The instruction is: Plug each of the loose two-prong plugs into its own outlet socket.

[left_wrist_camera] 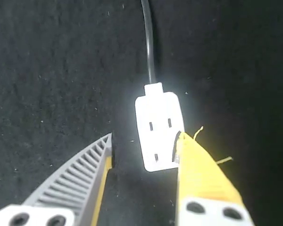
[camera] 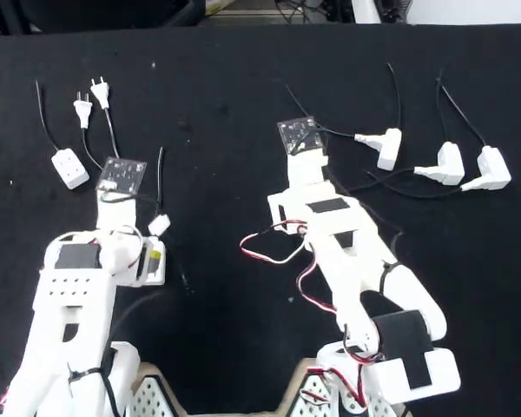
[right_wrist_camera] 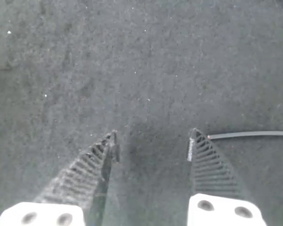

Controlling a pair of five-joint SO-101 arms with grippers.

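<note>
The surface (camera: 217, 95) is covered with a soft black cloth that looks a bit fuzzy. In the left wrist view a white plastic socket (left_wrist_camera: 156, 125) lies flat on the cloth. It is shaped like a box with round corners and has thin slots in its face, and a smooth black cord (left_wrist_camera: 148, 42) comes out of one end. The left fingers (left_wrist_camera: 198, 174) are apart. One is yellow and smooth, and its tip touches the edge of the socket. The other is grey with little ribs and sits just beside the socket, not touching it. The right fingers (right_wrist_camera: 85, 179) are apart too. Both are grey and ribbed, and they hang over bare cloth with a thin black wire (right_wrist_camera: 250, 134) just beside one tip. In the high view two small white plugs (camera: 90, 100), each with two prongs and a black cord, lie near the far left of the surface. A white socket block (camera: 69, 168) lies near them, just beside the left arm (camera: 69, 295); I cannot tell if it is the same socket that the wrist view shows. Three chunky white pieces (camera: 443, 163) with black cords lie in a row on the far right. Both arms are white, blocky plastic. The left arm bends forward with its wrist tipped down. The right arm (camera: 347, 252) stretches to the middle of the surface, wrist tipped down, with red and white wires (camera: 269, 248) looping off it.
</note>
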